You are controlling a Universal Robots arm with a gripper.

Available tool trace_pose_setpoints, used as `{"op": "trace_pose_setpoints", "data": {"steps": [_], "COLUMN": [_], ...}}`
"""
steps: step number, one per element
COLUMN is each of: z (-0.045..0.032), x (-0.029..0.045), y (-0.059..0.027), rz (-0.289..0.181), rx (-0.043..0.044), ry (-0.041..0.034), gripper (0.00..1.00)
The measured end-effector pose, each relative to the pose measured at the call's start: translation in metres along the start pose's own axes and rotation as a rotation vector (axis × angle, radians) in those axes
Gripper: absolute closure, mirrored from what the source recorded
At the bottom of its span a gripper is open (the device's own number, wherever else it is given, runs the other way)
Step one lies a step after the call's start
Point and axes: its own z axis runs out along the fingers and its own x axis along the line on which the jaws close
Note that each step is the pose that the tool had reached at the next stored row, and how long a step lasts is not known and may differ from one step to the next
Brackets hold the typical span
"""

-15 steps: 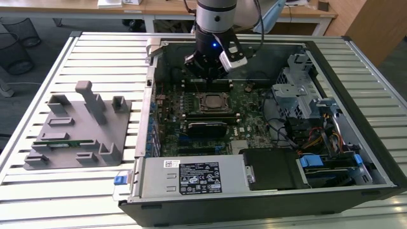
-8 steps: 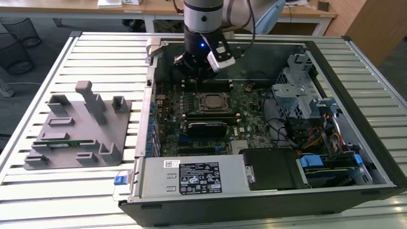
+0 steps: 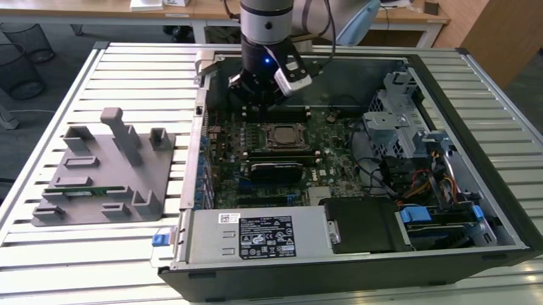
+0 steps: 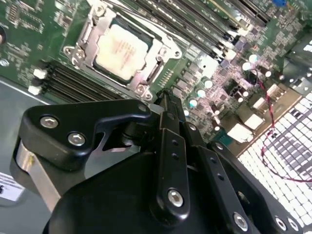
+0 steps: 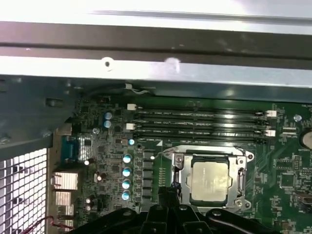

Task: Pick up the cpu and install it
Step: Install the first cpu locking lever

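- The cpu (image 4: 121, 47), a small flat square chip with a dull silver-grey metal top, lies seated in the metal-framed socket (image 5: 242, 161) on the green motherboard (image 3: 335, 136); it also shows in the first wrist view (image 5: 209, 181) and the exterior view (image 3: 283, 135).
- The black gripper (image 4: 165, 97) hangs above the board just beside the socket, its fingers (image 4: 168, 146) pressed together with nothing held.
- 4 long dark memory slots (image 5: 200, 124) run beside the socket, between it and the grey case wall (image 5: 156, 68).
- On the exterior view's left, 1 grey parts stand (image 3: 102, 184) sits on the slatted table (image 3: 136, 70), well apart from the open black computer case (image 3: 475, 95).
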Motion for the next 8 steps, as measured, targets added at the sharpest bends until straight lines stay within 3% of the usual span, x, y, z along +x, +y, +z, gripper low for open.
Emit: {"op": "trace_pose_setpoints", "data": {"steps": [8], "z": [0.0002], "x": [0.014], "y": [0.0052], "rz": [-0.003], "rx": [-0.0047], "ry": [-0.0001], "gripper": [0.89]}}
